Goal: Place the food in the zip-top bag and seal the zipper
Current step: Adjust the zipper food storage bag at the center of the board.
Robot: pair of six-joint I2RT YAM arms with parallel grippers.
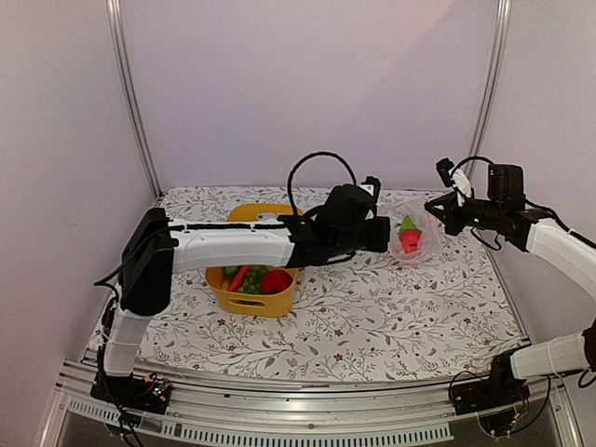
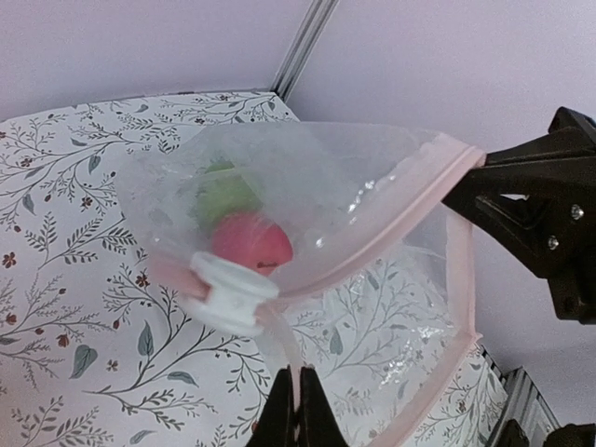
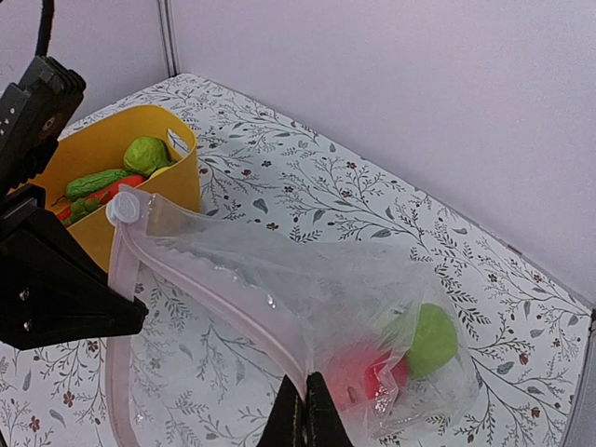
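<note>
The zip-top bag [image 1: 414, 237] is held between both arms over the back right of the table [image 1: 391, 317], close to the rear wall, with bare cloth left in front. The left gripper [image 2: 296, 396] and right gripper [image 3: 303, 405] are each pinched tight on the zipper [image 2: 391, 219]. In the wrist views the gaping mouth, the white slider [image 2: 228, 293], the red piece [image 2: 251, 242] and the green piece [image 3: 433, 340] are made out inside the bag. More food [image 1: 251, 279] is seen in the yellow tub [image 1: 251, 305].

We take this for a robotics lab test cell, not a home. Plain pale wall panels [image 1: 307, 84] sit between aluminium posts [image 1: 130, 93]. A left arm [image 1: 233, 247] and right arm [image 1: 559, 244] are bolted to an aluminium rail [image 1: 307, 410] along the near edge of the cloth-covered counter [image 1: 400, 317]. Cables [image 1: 321, 153] run exposed, and toy food [image 1: 251, 279] fills a yellow tub [image 1: 251, 304].
</note>
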